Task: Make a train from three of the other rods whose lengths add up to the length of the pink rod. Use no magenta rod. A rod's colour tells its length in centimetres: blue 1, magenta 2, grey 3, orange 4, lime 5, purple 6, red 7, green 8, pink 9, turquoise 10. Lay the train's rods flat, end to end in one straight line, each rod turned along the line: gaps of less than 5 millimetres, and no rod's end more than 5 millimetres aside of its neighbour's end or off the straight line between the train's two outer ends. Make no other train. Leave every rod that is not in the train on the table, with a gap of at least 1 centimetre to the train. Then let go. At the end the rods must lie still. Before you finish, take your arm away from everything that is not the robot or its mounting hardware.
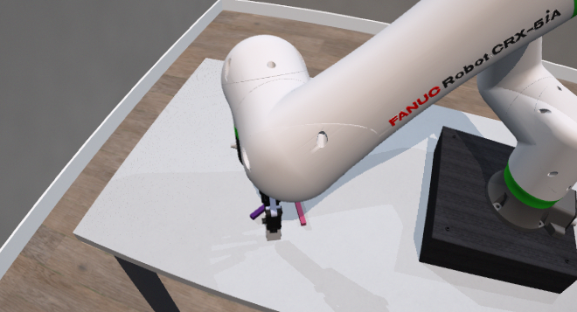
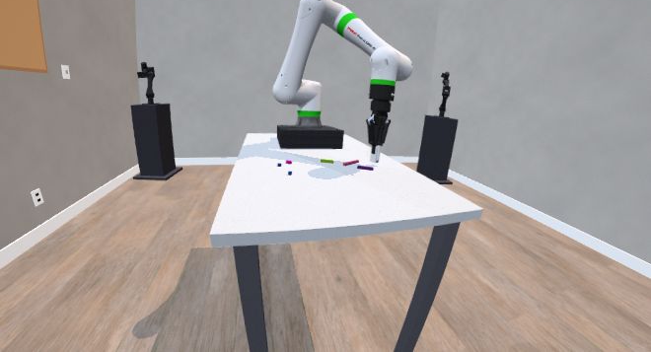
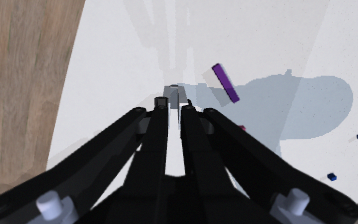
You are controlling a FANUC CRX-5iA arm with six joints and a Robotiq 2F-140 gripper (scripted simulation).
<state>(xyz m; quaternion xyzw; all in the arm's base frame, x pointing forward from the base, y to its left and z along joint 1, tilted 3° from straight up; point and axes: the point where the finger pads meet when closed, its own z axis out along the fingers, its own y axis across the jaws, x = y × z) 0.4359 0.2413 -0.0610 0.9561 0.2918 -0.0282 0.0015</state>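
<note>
My gripper [image 1: 272, 226] is shut on a small grey rod [image 1: 273, 236], which sticks out below the fingertips, close over the white table. The exterior view shows the gripper [image 2: 375, 149] pointing straight down with the grey rod at its tip. In the wrist view the grey rod [image 3: 173, 93] shows just past the closed fingers. A purple rod [image 1: 257, 212] lies flat just beside the gripper; it also shows in the wrist view [image 3: 225, 82]. The pink rod [image 1: 300, 214] lies on the other side, partly hidden by the arm.
A lime rod [image 2: 326, 161], a magenta rod [image 2: 288, 162] and two blue cubes [image 2: 279, 165] [image 2: 289, 173] lie further along the table. The black robot base [image 1: 494, 205] stands at one end. The table edge is near the gripper [image 3: 55, 125].
</note>
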